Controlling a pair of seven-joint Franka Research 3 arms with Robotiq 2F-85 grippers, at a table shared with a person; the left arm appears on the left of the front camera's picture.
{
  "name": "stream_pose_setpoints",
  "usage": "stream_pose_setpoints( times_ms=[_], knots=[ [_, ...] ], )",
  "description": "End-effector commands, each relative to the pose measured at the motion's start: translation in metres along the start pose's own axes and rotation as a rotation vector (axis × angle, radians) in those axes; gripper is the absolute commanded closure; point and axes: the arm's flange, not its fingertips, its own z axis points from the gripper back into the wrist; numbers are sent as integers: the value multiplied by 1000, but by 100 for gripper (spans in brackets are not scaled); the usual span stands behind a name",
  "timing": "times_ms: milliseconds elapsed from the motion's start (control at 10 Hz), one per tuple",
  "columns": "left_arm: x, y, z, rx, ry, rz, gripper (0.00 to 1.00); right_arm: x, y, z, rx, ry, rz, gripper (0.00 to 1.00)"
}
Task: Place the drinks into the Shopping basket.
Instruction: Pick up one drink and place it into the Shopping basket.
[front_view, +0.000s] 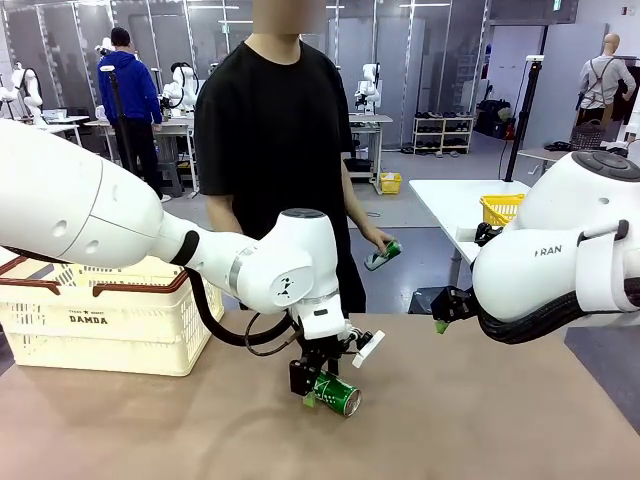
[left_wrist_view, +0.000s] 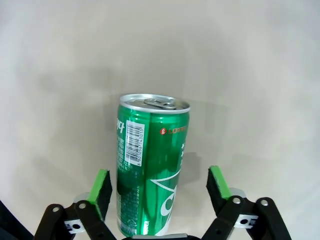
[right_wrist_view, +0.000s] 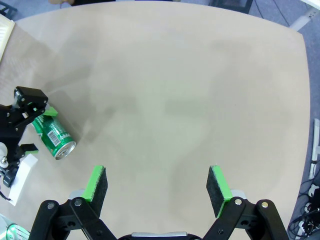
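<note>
A green can (front_view: 336, 394) lies on its side on the brown table, near the front middle. My left gripper (front_view: 318, 386) reaches down over it, one finger on each side. In the left wrist view the green can (left_wrist_view: 152, 170) sits between the green pads (left_wrist_view: 101, 192), and a small gap shows on either side, so the left gripper (left_wrist_view: 160, 189) is open. The person's hand holds a second green can (front_view: 383, 255) above the far edge. My right gripper (right_wrist_view: 159, 185) hovers open over bare table. The Shopping basket (front_view: 100, 325) stands at the left.
The right wrist view shows the green can (right_wrist_view: 54, 138) and left gripper (right_wrist_view: 31, 125) to its left, with bare table around. The person stands at the far side of the table. A yellow mesh basket (front_view: 500, 208) sits on a white table behind.
</note>
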Motion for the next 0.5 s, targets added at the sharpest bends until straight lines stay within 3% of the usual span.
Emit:
stream_pose_setpoints(
  times_ms=[0, 100, 200, 300, 400],
  knots=[
    [1, 7, -2, -12, 25, -9, 20, 0, -1, -1, 3, 2, -3, 0],
    [0, 7, -3, -11, -1, -12, 35, 0, -1, -1, 3, 2, -3, 0],
    [-1, 7, -3, -8, -2, -11, 40, 0, -1, -1, 3, 2, -3, 0],
    [0, 7, -1, -13, -7, -4, 55, 0, -1, -1, 3, 2, -3, 0],
    [1, 7, 1, -23, -8, -10, 60, 0, -1, -1, 3, 2, -3, 0]
  ],
)
